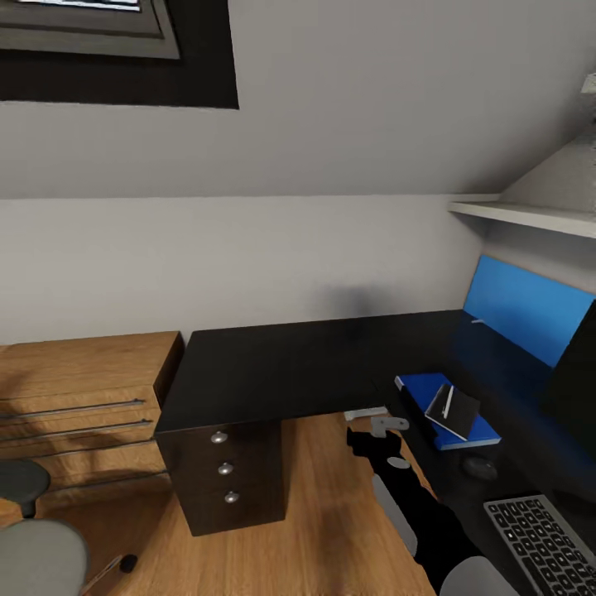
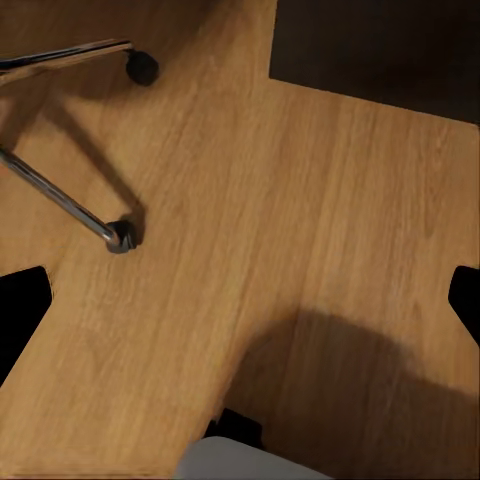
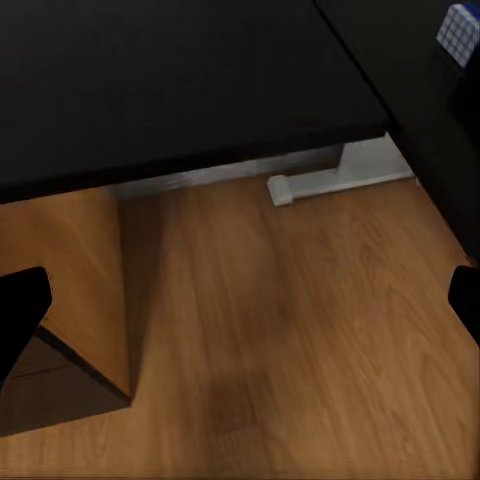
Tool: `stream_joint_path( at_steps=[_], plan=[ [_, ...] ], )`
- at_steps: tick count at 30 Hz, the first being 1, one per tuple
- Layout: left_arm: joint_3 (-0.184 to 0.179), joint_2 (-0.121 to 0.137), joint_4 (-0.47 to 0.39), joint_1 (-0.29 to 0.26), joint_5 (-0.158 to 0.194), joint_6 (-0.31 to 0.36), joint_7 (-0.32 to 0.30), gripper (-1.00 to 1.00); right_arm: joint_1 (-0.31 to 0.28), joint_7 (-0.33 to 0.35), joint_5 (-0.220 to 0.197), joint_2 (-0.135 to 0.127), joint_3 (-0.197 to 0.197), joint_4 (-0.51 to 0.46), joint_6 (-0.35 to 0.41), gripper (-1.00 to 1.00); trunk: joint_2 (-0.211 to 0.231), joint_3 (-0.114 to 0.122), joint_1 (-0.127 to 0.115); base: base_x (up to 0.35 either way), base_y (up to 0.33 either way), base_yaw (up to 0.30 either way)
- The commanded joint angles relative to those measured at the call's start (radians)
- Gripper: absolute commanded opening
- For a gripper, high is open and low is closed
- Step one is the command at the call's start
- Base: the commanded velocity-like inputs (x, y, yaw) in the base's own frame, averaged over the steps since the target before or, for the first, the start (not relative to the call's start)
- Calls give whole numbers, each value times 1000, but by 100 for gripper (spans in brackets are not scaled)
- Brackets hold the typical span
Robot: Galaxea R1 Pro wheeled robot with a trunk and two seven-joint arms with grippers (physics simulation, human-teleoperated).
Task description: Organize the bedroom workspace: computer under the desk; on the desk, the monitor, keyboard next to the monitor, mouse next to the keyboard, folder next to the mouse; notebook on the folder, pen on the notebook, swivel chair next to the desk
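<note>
From the head view, the desk (image 1: 281, 364) is the landmark: a glossy black L-shaped surface set against the grey wall, with its drawer unit (image 1: 225, 472) and three round silver knobs at the near corner. On the surface's long wing, the blue folder (image 1: 420, 386) lies flat, the black notebook (image 1: 460, 411) rests on top of the folder, and the pale pen (image 1: 448, 402) lies across the notebook. Just beside the folder, nearer the camera, sits the small mouse (image 1: 479, 468), and past the mouse the keyboard (image 1: 546, 542) lies at the desk's near end. The dark monitor (image 1: 579, 372) stands on the desk to the right of the folder, in front of a long blue wall panel (image 1: 530, 306). A light wooden dresser (image 1: 79, 397) stands touching the desk's short wing, and the swivel chair (image 1: 37, 550) sits well apart from the desk, beyond the dresser's front. The right arm reaches over the wooden floor (image 1: 323, 513) in the desk's inner corner, its gripper (image 1: 387, 425) near the folder's edge.

In the left wrist view, the jaws stand wide open over the floor, with the chair's chrome legs and castors (image 2: 120, 236) close by.

In the right wrist view, the jaws are spread apart and hold nothing, above the floor at the desk's edge, near a white desk foot (image 3: 340, 180).
</note>
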Motion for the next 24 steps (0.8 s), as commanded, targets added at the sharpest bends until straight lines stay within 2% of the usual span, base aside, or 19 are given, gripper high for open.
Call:
stream_joint_path(
  at_steps=[1,8,15,18,19,20,23,24],
  plan=[
    [4,0,0,-1,-6,-2,3,100,-1,-8,-8,-1,8,5,-7,100,-1,-1,-1,-312,0,0],
    [4,0,0,-1,-6,-2,4,100,-1,-7,-9,4,33,90,-107,100,-1,-1,-1,-243,0,0],
    [5,1,0,-1,-6,-2,6,100,-1,-6,-10,18,87,265,-244,100,-1,-1,-1,-60,0,0],
    [5,1,0,-1,-6,-2,7,100,-1,-4,-10,34,122,360,-310,100,-1,-1,-1,-18,0,0],
    [4,1,0,-1,-6,3,8,100,-1,12,-10,63,160,507,-414,100,-1,-1,-1,-6,0,0],
    [4,1,0,-1,-6,3,8,100,-1,12,-10,63,160,507,-414,100,-1,-1,-1,-6,0,0],
    [4,1,0,-1,-6,5,8,100,-1,40,-10,83,180,614,-492,100,-1,-1,-1,-4,0,0],
    [4,1,0,-1,-5,6,9,100,-1,63,-10,94,187,679,-537,100,-1,-1,-1,-2,0,0]
  ],
)
